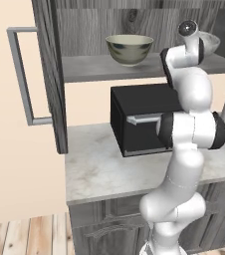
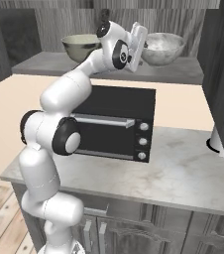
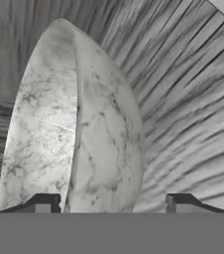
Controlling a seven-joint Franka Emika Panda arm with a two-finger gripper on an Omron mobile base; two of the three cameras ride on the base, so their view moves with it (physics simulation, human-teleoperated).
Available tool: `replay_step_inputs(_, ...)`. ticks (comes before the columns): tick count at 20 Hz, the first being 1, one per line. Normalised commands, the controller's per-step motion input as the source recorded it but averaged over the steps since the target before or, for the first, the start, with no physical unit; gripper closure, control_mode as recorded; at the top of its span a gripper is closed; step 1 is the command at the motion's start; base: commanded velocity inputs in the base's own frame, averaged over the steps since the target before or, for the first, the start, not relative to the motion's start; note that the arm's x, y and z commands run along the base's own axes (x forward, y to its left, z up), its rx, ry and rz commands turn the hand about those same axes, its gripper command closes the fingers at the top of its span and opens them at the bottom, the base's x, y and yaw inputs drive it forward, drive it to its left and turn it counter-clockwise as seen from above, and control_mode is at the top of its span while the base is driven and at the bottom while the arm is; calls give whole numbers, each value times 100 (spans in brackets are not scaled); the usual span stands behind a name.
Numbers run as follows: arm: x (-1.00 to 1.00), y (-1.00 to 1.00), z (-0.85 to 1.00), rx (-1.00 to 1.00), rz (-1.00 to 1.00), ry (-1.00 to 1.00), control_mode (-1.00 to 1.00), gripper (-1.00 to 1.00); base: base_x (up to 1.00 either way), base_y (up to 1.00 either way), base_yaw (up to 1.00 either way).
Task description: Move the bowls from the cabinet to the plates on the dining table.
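**Marbled bowl at the pincer's mouth, not yet pinched**

Marble-patterned and pale, the grey-white bowl [image 2: 162, 48] stands on the cabinet shelf [image 2: 183, 72], to the right of the greenish mottled bowl [image 1: 129, 49] with its cream rim. Both sit upright above the black oven [image 2: 115, 124], which rests on the marble-topped kitchen counter.

Judged from its look, the marbled bowl is a stiff, glazed, ceramic-like thing: moderately light, smooth enough to slip, and liable to chip if knocked against the shelf or the cabinet [image 1: 50, 74] wall. The rounded outside gives little purchase, so the rim is the sensible place to take it, with one finger inside the wall and one outside.

In the hand view the bowl [image 3: 79, 129] appears rolled on its side and very close, its rim edge running up from near the left fingertip [image 3: 44, 202]. That tip lies against the inside face, while the other stands out past the belly, so the wall lies between them. The pincer [image 3: 111, 203] is spread wide with a gap showing on the right side; it seems to straddle the wall without clamping it, and I cannot tell whether either finger touches.
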Motion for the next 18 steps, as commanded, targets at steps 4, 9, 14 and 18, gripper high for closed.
replay_step_inputs(4,-35,-24,-54,4,0,1,-100,100,0,0,0)
replay_step_inputs(9,-55,-12,6,11,0,-2,-100,100,0,0,0)
replay_step_inputs(14,-57,-9,30,12,0,-1,-100,100,0,0,0)
replay_step_inputs(18,-62,-1,12,9,0,-2,-100,100,0,0,0)
